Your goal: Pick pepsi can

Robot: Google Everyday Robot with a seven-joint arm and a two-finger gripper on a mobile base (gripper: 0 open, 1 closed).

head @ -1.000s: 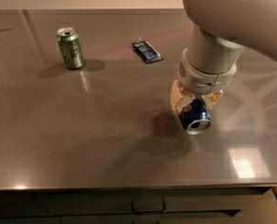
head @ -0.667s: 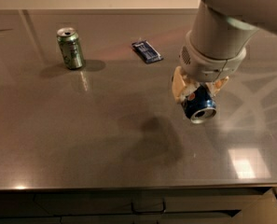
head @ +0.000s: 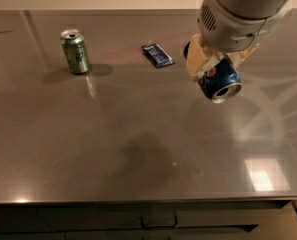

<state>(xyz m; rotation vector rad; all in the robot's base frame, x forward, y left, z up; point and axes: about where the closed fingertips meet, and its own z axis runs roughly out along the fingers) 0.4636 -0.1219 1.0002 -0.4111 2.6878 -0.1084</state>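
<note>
The gripper (head: 214, 66) hangs over the far right part of the table (head: 113, 134), at the end of a thick pale grey arm (head: 243, 9) that comes in from the top right corner. It is clenched around the pepsi can (head: 223, 81), with a tan finger (head: 195, 64) pressed against the can's left side and the other showing at its right. The can is dark blue and is held tilted, nearly on its side, with one silver end turned toward the near right and a patch of red and white visible on its body just under the gripper. It appears to be off the surface, and a soft dark shadow (head: 133, 159) lies on the table well to its near left. Whether the can holds anything cannot be told. At the far left a green can (head: 75, 51) stands upright, well apart from the gripper, its silver top facing up; its contents cannot be seen either. Between the two cans, nearer the gripper, a flat dark blue packet (head: 157, 55) lies on the table, angled.
</note>
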